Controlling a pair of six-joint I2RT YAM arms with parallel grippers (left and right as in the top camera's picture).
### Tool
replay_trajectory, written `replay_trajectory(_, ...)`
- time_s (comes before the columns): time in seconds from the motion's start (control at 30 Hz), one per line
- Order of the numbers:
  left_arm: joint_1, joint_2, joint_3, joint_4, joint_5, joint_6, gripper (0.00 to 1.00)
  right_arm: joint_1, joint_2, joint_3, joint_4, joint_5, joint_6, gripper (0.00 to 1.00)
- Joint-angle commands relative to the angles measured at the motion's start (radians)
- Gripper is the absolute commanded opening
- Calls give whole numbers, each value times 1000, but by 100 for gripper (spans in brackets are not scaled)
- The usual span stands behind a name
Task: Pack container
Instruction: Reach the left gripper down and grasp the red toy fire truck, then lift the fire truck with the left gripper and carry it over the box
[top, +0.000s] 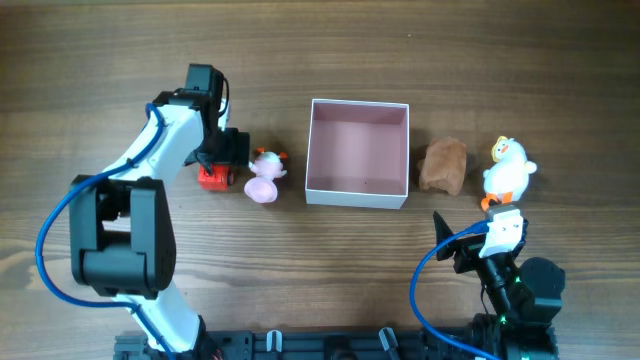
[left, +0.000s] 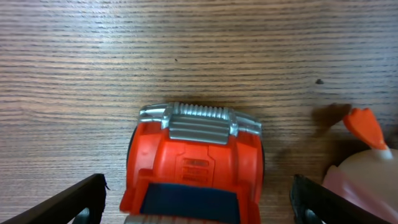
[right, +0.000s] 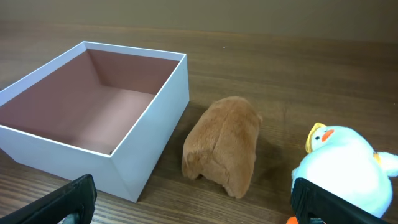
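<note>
The container (top: 358, 189) is a white square box with a pink, empty inside, at mid table; it also shows in the right wrist view (right: 143, 143). A red toy car (top: 214, 178) lies left of it, close up in the left wrist view (left: 193, 165). My left gripper (top: 222, 158) is open, its fingers (left: 198, 205) spread on either side of the car without touching it. A pink duck (top: 264, 178) lies between car and box. A brown plush (top: 443, 165) and a white duck (top: 507, 170) lie right of the box. My right gripper (top: 470, 245) is open and empty near the front edge.
The brown plush (right: 224, 146) lies just right of the box wall, with the white duck (right: 345, 168) close to my right finger. The pink duck's orange foot (left: 364, 127) is near my left gripper's right finger.
</note>
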Motion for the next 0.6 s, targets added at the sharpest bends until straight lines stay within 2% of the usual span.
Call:
replay_trajectory(0.0, 9, 15, -9, -1, -9, 15, 92, 0, -6, 0, 3, -13, 14, 100)
replay_trajectory(0.2, 9, 19, -21, 0, -9, 15, 88, 0, -6, 0, 3, -13, 14, 100)
replay_trajectory(0.23, 9, 19, -24, -3, -9, 15, 80, 0, -6, 0, 3, -13, 14, 99)
replay_trajectory(0.33, 9, 19, -24, -9, -9, 14, 63, 0, -6, 0, 3, -13, 14, 99)
replay_trajectory(0.47, 9, 19, -24, -8, -8, 14, 62, 0, -6, 0, 3, -13, 14, 100)
replay_trajectory(0.57, 9, 19, -24, -7, -9, 15, 56, 0, -6, 0, 3, -13, 15, 100)
